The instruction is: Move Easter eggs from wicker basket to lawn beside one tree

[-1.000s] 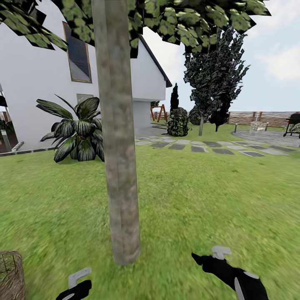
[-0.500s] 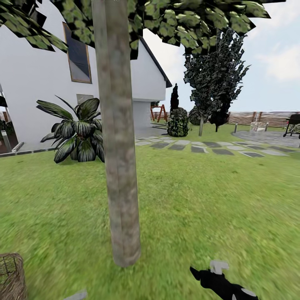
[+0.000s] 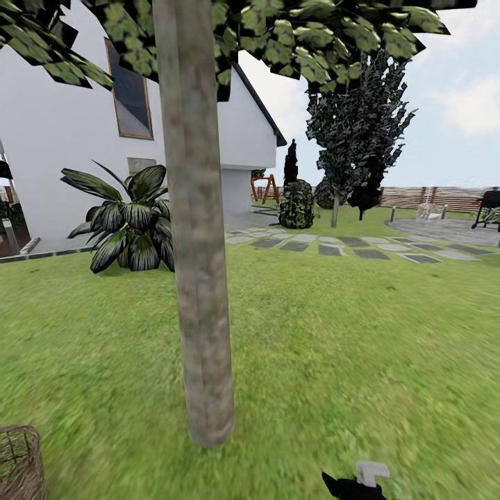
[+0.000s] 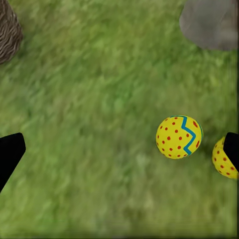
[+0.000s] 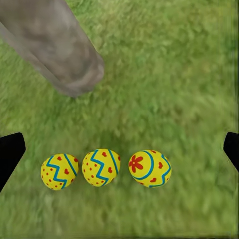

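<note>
Eggs (image 5: 100,168) are laid in a row of three on the lawn (image 5: 169,84), close to the foot of the tree (image 5: 59,50).

Both sets of jaws are spread wide apart and empty: the right gripper (image 5: 119,149) is held above the three eggs, the left gripper (image 4: 119,149) above grass beside two of them. In the head view, the wicker basket (image 3: 17,462) is seen on the lawn at the left of the trunk, its inside not visible.
</note>
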Motion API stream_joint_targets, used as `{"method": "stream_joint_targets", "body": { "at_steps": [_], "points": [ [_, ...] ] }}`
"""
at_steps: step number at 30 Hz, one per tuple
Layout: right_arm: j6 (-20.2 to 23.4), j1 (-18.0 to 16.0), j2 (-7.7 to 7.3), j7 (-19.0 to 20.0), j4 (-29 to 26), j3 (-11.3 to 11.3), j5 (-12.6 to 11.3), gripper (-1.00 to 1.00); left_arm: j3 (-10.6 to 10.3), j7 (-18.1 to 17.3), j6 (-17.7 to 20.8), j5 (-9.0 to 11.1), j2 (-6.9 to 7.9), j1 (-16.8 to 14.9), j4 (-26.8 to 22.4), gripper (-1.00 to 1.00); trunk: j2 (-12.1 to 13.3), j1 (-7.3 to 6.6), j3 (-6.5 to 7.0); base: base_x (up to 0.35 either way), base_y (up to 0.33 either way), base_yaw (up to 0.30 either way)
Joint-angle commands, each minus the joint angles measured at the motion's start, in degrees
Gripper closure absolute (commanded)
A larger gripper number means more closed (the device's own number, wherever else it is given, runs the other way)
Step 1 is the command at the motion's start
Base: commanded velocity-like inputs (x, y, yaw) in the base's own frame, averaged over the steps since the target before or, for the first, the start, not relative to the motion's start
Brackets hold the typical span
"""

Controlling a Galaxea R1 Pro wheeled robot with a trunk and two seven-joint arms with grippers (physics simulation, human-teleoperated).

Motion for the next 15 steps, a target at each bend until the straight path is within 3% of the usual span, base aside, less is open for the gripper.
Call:
{"method": "stream_joint_targets", "body": {
  "at_steps": [1,15],
  "points": [
    [-0.49,-0.06,-0.11,-0.88,1.09,-0.35,0.59,-1.00,-0.50,-0.21,-0.19,0.49,0.03,0.24,-0.03,-1.00,0.37,-0.23,0.11,0.000,0.000,0.000],
    [-2.32,-0.02,-0.99,-4.79,8.56,-0.32,0.61,-1.00,-0.51,-1.97,-0.27,0.52,0.41,2.49,1.81,-1.00,5.98,-3.30,2.62,0.000,0.000,0.000]
  ]
}}
